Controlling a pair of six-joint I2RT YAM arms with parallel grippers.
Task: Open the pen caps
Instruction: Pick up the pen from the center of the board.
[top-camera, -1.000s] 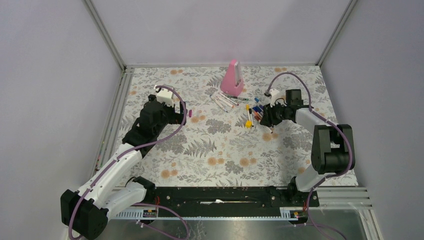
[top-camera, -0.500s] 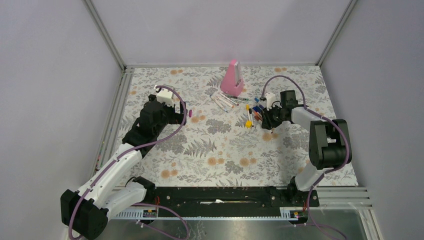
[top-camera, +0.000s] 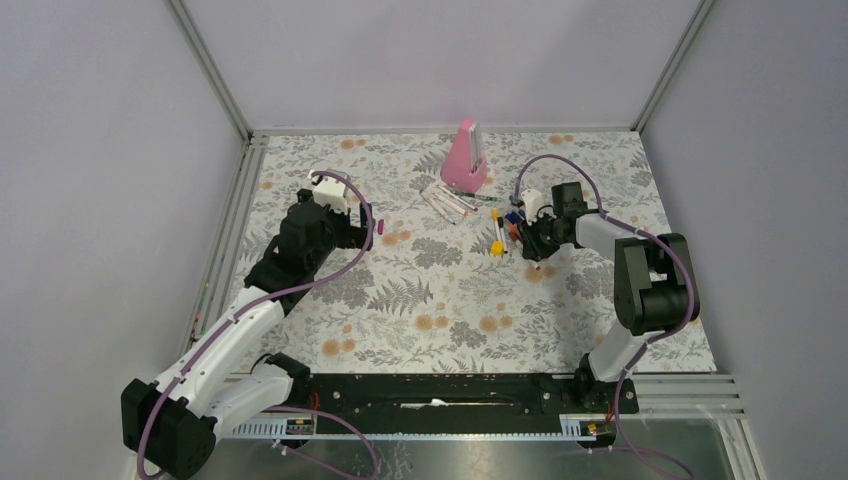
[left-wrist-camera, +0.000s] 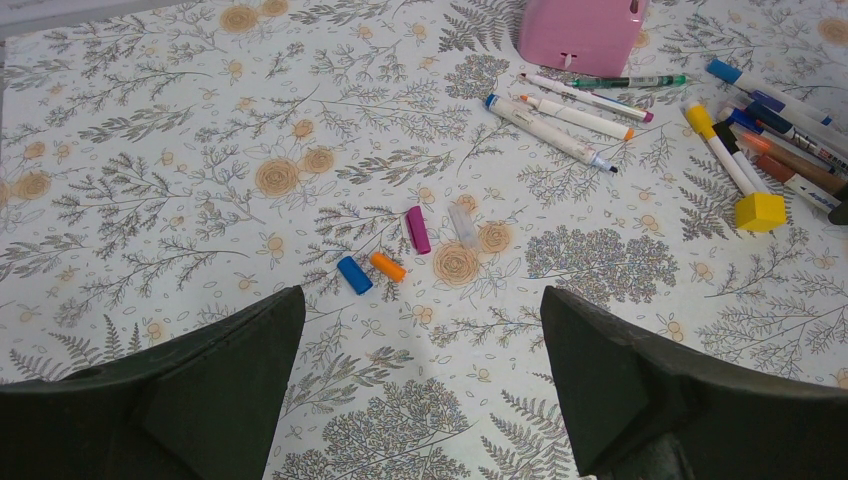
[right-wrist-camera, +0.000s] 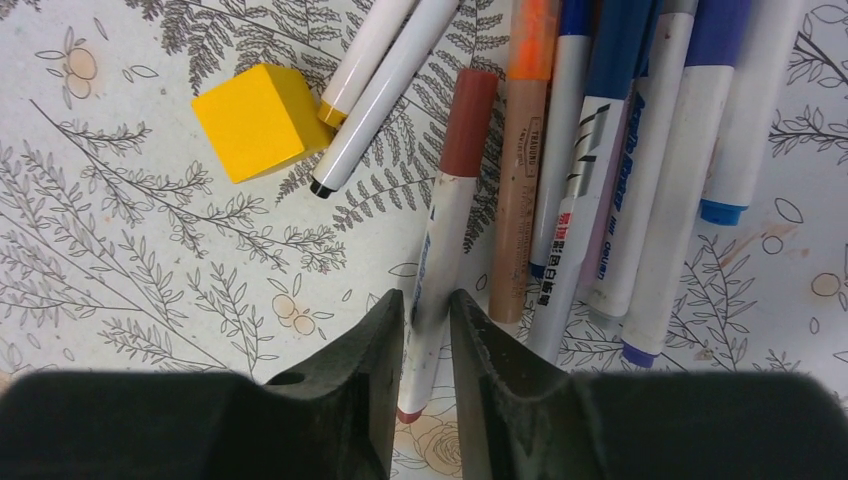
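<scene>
Right wrist view: right gripper (right-wrist-camera: 426, 310) has its two dark fingers on either side of a thin white marker barrel (right-wrist-camera: 432, 270), still closing, not yet gripping the pen. The cylindrical brown-red plastic cap (right-wrist-camera: 468, 120) is on the far end of that barrel, not yet off. Just right of it lies a tight row of capped markers (right-wrist-camera: 640, 150), orange and blue, side by side. A yellow cube (right-wrist-camera: 250, 120) sits to the left, against the tip of another white pen. Left wrist view: left gripper (left-wrist-camera: 420, 310) has its fingers spread fully apart with nothing between them, above the floral tablecloth (left-wrist-camera: 150, 180). Four loose caps lie close together on the cloth ahead of it: short blue plastic cap (left-wrist-camera: 353, 275), short orange plastic cap (left-wrist-camera: 388, 266), magenta plastic cap (left-wrist-camera: 418, 229) and clear plastic cap (left-wrist-camera: 462, 222). A pink wedge-shaped object (left-wrist-camera: 585, 35) stands at the far side.
</scene>
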